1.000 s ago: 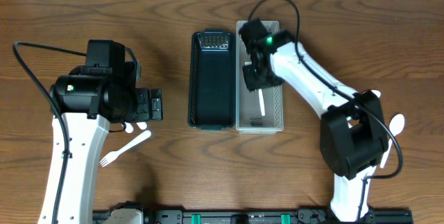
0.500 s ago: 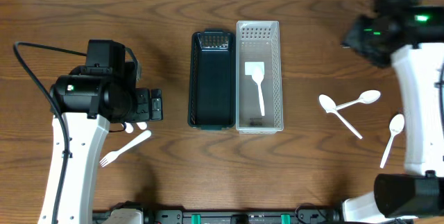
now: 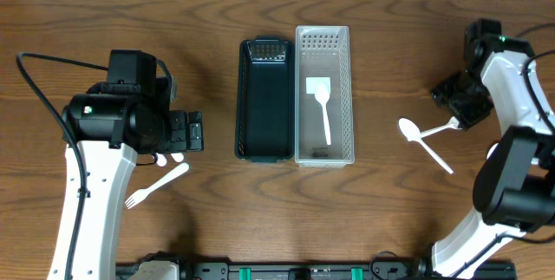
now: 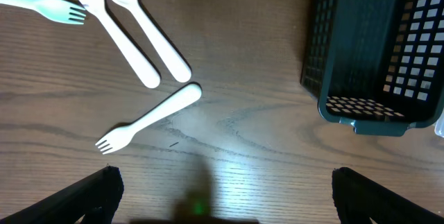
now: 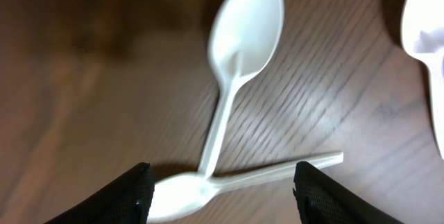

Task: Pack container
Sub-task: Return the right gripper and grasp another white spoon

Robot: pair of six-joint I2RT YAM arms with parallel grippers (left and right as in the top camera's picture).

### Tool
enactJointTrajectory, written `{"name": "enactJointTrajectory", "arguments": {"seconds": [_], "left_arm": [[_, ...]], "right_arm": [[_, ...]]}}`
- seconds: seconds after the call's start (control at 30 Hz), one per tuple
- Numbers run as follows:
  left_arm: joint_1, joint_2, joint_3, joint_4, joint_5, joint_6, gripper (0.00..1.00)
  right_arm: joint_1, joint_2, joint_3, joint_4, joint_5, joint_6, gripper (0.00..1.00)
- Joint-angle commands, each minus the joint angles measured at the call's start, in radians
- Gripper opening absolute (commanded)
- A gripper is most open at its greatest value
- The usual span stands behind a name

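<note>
target: crossed white spoons (image 3: 427, 134) on surface, right side of overhead frame, well apart from white basket (image 3: 349, 98)
nearer arm: right gripper (image 5: 220, 182), directly over them
right jaws: spread, empty
axis: upper spoon (image 5: 239, 64) runs lower centre to top centre of wrist frame, between jaws; second spoon (image 5: 257, 174) lies crosswise
left gripper (image 4: 222, 196): jaws spread, forks (image 4: 149, 121) upper left of its frame

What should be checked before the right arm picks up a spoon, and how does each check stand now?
1. The right gripper is open: ok.
2. The crossed spoons sit under it: ok.
3. Target spoon lies alone: not ok, the two touch.
4. The white basket has room beside the spoon: ok.
5. Height above the table: still above the spoons.
6. The left gripper is apart from the baskets: ok.
</note>
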Motion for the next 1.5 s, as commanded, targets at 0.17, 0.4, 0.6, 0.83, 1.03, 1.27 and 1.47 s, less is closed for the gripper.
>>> {"name": "enactJointTrajectory", "arguments": {"seconds": [0.17, 0.4, 0.6, 0.83, 1.03, 1.27, 1.47], "left_arm": [[0.004, -0.002, 0.016, -0.005, 0.010, 0.006, 0.98], [0.004, -0.002, 0.016, -0.005, 0.010, 0.006, 0.98], [0.004, -0.002, 0.017, -0.004, 0.010, 0.006, 0.98], [0.004, -0.002, 0.017, -0.004, 0.010, 0.006, 0.98], [0.004, -0.002, 0.017, -0.004, 0.010, 0.006, 0.98], [0.004, -0.002, 0.016, -0.004, 0.010, 0.006, 0.98], [0.004, -0.002, 0.017, -0.004, 0.010, 0.007, 0.98]], "right_arm": [[-0.057, 0.072, -0.057, 0.068, -0.016, 0.022, 0.68], [-0.052, 0.135, -0.060, 0.094, -0.017, 0.021, 0.66], [-0.050, 0.189, -0.060, 0.104, -0.024, 0.005, 0.56], [-0.048, 0.240, -0.063, 0.104, -0.060, -0.058, 0.33], [-0.047, 0.246, -0.063, 0.103, -0.093, -0.119, 0.25], [-0.047, 0.246, -0.063, 0.099, -0.125, -0.153, 0.04], [-0.048, 0.235, -0.060, 0.099, -0.137, -0.167, 0.01]]}}
